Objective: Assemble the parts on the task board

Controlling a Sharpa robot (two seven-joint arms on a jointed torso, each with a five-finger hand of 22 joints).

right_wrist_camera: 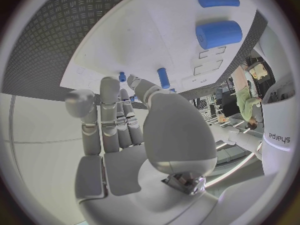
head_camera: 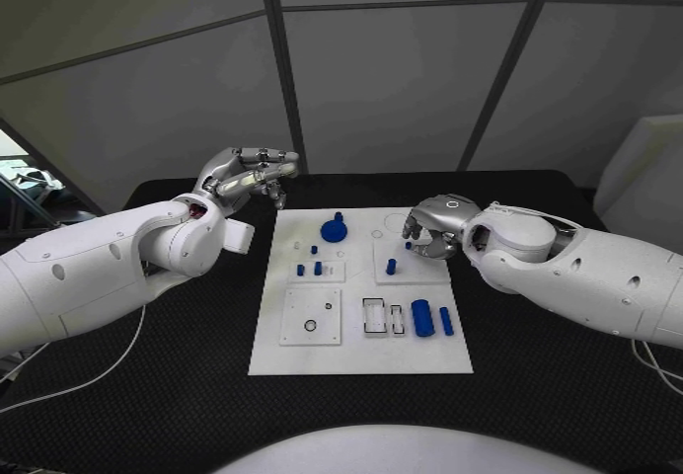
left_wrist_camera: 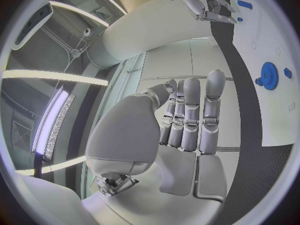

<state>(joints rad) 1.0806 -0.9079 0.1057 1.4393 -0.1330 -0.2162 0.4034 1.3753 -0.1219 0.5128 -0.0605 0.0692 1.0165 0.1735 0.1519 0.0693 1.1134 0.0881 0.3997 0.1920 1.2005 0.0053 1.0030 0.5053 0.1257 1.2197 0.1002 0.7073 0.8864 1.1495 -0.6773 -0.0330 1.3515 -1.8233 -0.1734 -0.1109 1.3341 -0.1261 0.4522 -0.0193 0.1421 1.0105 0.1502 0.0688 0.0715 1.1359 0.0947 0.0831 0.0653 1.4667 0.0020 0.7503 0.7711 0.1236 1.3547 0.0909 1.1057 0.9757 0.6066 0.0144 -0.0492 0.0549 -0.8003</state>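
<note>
- Fingers of the left hand [head_camera: 251, 176] are held extended, grasping nothing, beyond the task board [head_camera: 361, 346].
- Right hand [head_camera: 435, 225] fingers are held apart, empty, over the board's far right.

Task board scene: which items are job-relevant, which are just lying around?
Job:
task board
blue gear
two blue cylinders
small blue pegs
left hand, holds nothing
right hand, holds nothing, over the board's right edge

Lying about:
black table
white cable
</note>
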